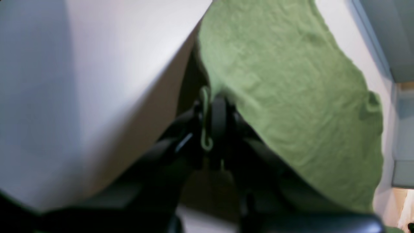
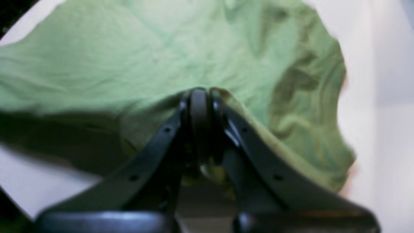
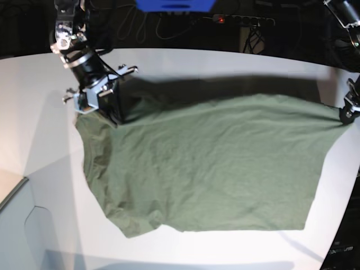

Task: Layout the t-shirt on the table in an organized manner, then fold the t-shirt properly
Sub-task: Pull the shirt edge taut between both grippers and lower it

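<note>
The olive-green t-shirt (image 3: 214, 163) is stretched wide across the white table (image 3: 225, 63), with its far edge lifted and casting a shadow behind it. My right gripper (image 3: 111, 112), at the left of the base view, is shut on the shirt's far-left corner; in the right wrist view its fingertips (image 2: 199, 94) pinch the fabric (image 2: 129, 58). My left gripper (image 3: 344, 115), at the right edge of the base view, is shut on the far-right corner. In the left wrist view the gripper (image 1: 212, 97) clamps the shirt's hem (image 1: 291, 81), and a narrow fold of the fabric sticks out between the fingers.
A power strip (image 3: 242, 19), cables and a blue object (image 3: 174, 4) lie beyond the table's curved far edge. A grey-white box corner (image 3: 11, 194) sits at the lower left. The table's right edge (image 3: 351, 185) runs close to the shirt's right side.
</note>
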